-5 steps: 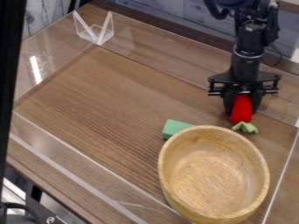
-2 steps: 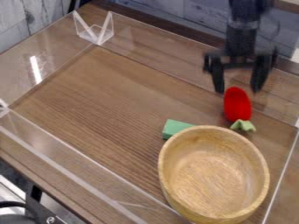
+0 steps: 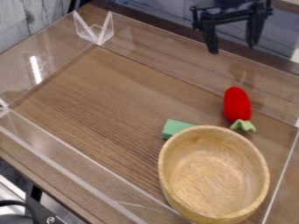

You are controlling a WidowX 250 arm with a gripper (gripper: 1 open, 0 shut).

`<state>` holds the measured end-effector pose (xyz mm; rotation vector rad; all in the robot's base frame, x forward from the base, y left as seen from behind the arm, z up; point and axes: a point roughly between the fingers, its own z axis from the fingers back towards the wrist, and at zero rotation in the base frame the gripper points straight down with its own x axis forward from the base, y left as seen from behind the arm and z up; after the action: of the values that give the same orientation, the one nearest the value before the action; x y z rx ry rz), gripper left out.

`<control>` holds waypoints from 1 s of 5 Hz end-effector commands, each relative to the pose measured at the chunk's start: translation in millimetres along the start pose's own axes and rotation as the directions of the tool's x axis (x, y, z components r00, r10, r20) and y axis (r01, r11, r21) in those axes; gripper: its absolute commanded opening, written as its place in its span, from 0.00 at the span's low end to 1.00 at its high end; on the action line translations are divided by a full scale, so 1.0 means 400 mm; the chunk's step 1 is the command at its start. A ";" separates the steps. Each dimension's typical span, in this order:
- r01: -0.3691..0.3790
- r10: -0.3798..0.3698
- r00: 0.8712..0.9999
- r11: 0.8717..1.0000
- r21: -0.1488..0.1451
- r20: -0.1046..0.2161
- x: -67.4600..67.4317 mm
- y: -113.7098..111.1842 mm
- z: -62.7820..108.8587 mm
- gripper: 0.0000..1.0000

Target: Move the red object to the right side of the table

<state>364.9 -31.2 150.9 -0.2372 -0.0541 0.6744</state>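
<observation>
The red object (image 3: 239, 104) lies on the brown wood-grain table (image 3: 117, 96) at the right side, its small green leafy end (image 3: 244, 126) pointing toward the front. Nothing touches it. My gripper (image 3: 233, 39) hangs well above and behind it near the top edge of the view, open, with its two dark fingers (image 3: 212, 37) spread wide and nothing between them.
A round light wooden bowl (image 3: 214, 173) sits at the front right, just in front of the red object. A flat green block (image 3: 177, 129) lies against the bowl's far left rim. Low clear plastic walls (image 3: 47, 140) edge the table, with a clear stand (image 3: 93, 30) at the back left.
My gripper, shut on the red object a second ago, has opened, let it go and risen up and back. The red object now rests on the table.
</observation>
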 end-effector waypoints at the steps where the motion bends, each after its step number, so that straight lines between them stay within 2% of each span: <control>1: -0.028 0.033 0.995 0.998 -0.057 0.090 0.017 0.040 0.082 1.00; 2: -0.063 0.068 0.991 0.997 -0.042 0.118 0.035 0.103 0.071 1.00; 3: 0.002 0.000 0.993 1.000 -0.017 0.117 0.048 0.128 0.078 1.00; 4: 0.037 -0.037 0.993 0.999 0.000 0.116 0.063 0.136 0.077 1.00; 5: 0.080 -0.081 0.991 0.997 0.016 0.109 0.058 0.113 0.056 1.00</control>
<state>346.5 22.2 143.1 -0.1794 -0.1014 0.6189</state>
